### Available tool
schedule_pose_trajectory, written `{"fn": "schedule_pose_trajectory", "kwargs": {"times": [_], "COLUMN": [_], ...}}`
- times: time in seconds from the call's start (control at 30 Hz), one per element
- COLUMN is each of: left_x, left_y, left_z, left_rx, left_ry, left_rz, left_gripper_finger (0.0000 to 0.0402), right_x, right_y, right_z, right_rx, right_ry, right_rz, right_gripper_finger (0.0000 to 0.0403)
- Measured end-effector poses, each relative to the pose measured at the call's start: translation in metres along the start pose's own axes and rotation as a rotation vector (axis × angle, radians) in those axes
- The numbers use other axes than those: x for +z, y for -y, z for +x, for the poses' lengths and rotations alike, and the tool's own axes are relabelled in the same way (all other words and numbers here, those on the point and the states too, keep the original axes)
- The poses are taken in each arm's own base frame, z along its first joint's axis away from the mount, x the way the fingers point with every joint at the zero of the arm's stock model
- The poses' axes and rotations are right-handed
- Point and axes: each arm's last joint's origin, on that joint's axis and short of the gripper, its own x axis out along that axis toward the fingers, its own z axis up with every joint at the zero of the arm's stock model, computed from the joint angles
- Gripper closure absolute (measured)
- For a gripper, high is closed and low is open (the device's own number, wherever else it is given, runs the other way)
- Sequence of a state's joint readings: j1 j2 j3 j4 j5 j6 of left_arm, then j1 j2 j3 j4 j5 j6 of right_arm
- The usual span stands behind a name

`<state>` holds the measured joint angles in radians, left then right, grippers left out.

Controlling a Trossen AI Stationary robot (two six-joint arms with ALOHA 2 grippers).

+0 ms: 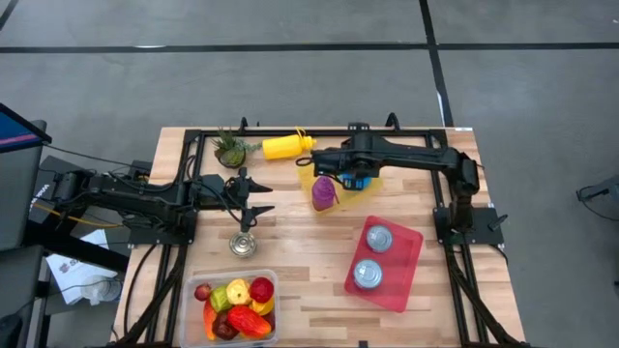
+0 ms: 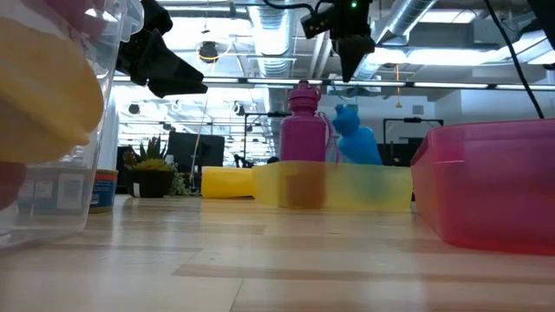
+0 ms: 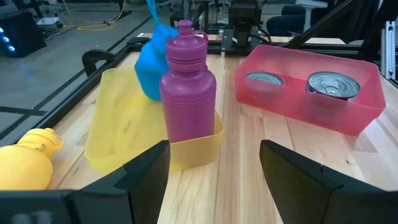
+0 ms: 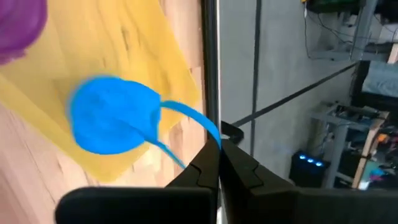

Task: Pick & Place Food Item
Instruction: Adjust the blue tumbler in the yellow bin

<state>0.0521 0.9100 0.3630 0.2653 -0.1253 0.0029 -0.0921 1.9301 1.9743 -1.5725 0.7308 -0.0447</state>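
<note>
Right gripper (image 4: 214,163), clamped on the blue bottle's strap (image 4: 186,115): lower the blue bottle (image 4: 112,123) upright into the yellow tray (image 4: 149,56) directly beneath.

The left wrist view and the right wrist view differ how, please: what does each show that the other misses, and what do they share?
Only the left wrist view shows the red tray holding two cans, the yellow bottle, and the open left claw. Only the right wrist view shows the shut right claw pinching the blue bottle's strap. Both show the blue bottle, purple bottle and yellow tray.
</note>
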Motion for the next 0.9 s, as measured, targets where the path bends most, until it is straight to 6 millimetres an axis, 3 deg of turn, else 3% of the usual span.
{"fn": "schedule_pose_trajectory", "kwargs": {"times": [0.47,0.9], "left_x": [0.0,-0.002], "left_y": [0.0,0.0], "left_z": [0.0,0.0], "left_rx": [0.006,0.006], "left_ry": [0.0,-0.019], "left_rz": [0.0,0.002], "left_gripper_finger": [0.016,0.016], "right_x": [-0.015,-0.032], "right_y": [0.029,0.035], "right_z": [0.004,-0.02], "right_rx": [0.023,0.148], "right_ry": [-0.008,0.063], "right_rz": [0.124,0.28], "right_gripper_finger": [0.0403,0.0403]}}
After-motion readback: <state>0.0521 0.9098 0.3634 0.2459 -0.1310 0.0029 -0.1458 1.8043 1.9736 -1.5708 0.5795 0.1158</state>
